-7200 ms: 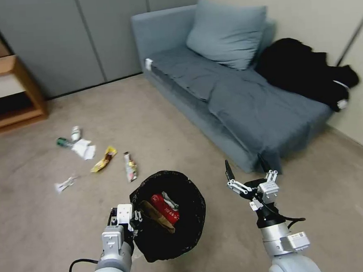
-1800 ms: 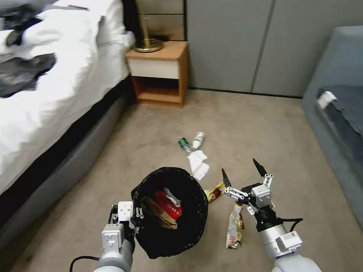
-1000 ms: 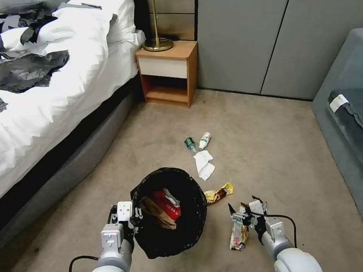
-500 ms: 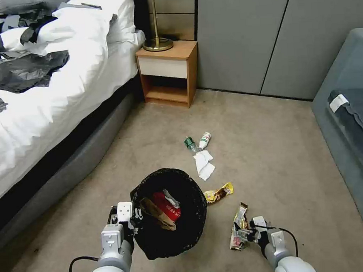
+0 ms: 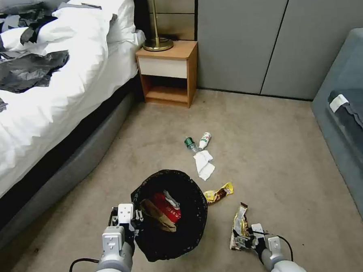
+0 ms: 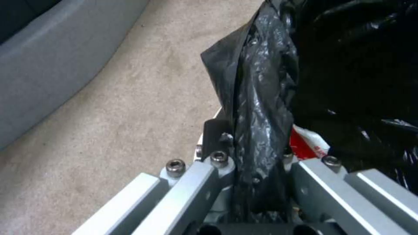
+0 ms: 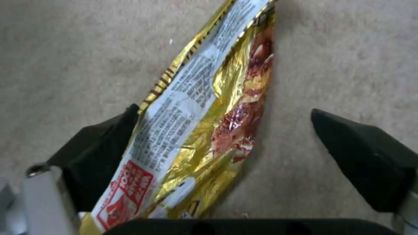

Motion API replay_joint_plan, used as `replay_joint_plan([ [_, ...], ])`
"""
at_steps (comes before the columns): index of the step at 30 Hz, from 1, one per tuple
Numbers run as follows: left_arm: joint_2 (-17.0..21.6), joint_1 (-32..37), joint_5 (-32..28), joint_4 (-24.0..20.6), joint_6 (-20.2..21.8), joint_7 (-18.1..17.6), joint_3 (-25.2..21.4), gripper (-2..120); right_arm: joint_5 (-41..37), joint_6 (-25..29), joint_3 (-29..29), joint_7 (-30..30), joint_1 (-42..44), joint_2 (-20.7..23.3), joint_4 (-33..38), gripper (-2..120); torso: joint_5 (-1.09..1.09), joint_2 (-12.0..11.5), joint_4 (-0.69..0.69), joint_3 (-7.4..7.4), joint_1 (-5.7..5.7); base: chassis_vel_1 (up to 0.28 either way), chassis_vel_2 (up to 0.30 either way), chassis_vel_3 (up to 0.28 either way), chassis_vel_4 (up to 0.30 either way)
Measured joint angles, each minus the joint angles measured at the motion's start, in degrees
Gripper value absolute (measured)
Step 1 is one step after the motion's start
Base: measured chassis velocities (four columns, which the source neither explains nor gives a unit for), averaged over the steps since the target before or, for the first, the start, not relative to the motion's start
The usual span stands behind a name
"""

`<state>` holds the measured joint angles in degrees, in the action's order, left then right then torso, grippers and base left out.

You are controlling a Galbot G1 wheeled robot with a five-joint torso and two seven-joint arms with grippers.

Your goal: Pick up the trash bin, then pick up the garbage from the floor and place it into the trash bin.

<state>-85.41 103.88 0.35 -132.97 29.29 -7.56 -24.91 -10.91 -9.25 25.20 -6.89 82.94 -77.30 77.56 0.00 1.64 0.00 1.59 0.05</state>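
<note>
Beige carpet [image 5: 271, 147] runs between a white-sheeted bed [image 5: 45, 98] and a grey-blue sofa [image 5: 350, 115], with a wooden nightstand [image 5: 168, 73] at the far wall. Down low on the robot's right side, the right gripper [image 5: 247, 241] sits at floor level with its two black fingers [image 7: 100, 143] spread wide on either side of a long crinkled gold-and-white foil snack wrapper [image 7: 204, 114]. Nothing is clamped yet: one finger touches the wrapper's printed edge, the other stands clear across a strip of bare carpet.

What matters for the coming squeeze is how the wrapper lies. Its long axis runs slantwise from near the left finger, out ahead and to the right, so the fingers straddle its narrow width rather than its length. It sits off-centre, though, toward the touching finger, so I'd guess the far finger will sweep over bare carpet before it meets foil.

To the left, the left gripper [image 5: 127, 226] is clenched on the crinkled black liner at the rim of the small round trash bin [image 5: 171, 213], holding it just beside the wrapper, with red and brown litter inside. A second yellow wrapper [image 5: 219, 192], a white tissue [image 5: 203, 165] and two small bottles [image 5: 198, 142] lie farther out, and the right arm is plainly the nearer one for that second wrapper.
</note>
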Motion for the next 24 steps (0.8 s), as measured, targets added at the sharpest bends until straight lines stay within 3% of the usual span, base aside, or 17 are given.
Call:
replay_joint_plan([
  [4,-0.01,0.13,0.06,-0.04,-0.07,0.00,0.04,1,0.01,0.49,0.06,-0.36,-0.41,-0.08,-0.74,89,0.00,0.00,0.00,0.00,0.00,0.000,0.000,0.000,0.000],
  [7,-0.01,0.41,0.17,-0.23,-0.19,-0.01,0.04,1,-0.01,1.64,0.20,-0.71,-1.14,-0.25,-2.16,73,-0.03,0.00,-0.01,0.00,0.00,0.000,0.000,0.000,0.000],
  [13,-0.03,0.66,0.37,-0.27,-0.29,-0.03,0.26,1,0.02,2.46,0.28,-0.70,-1.36,-0.41,-2.77,56,-0.04,0.01,-0.03,-0.01,0.00,0.000,0.000,0.000,0.000],
  [24,0.00,0.62,0.43,-0.28,-0.34,-0.07,0.60,1,0.19,3.60,0.17,-0.72,-1.28,-0.41,-3.19,12,0.02,-0.01,0.02,0.00,0.00,0.000,0.000,0.000,0.000],
])
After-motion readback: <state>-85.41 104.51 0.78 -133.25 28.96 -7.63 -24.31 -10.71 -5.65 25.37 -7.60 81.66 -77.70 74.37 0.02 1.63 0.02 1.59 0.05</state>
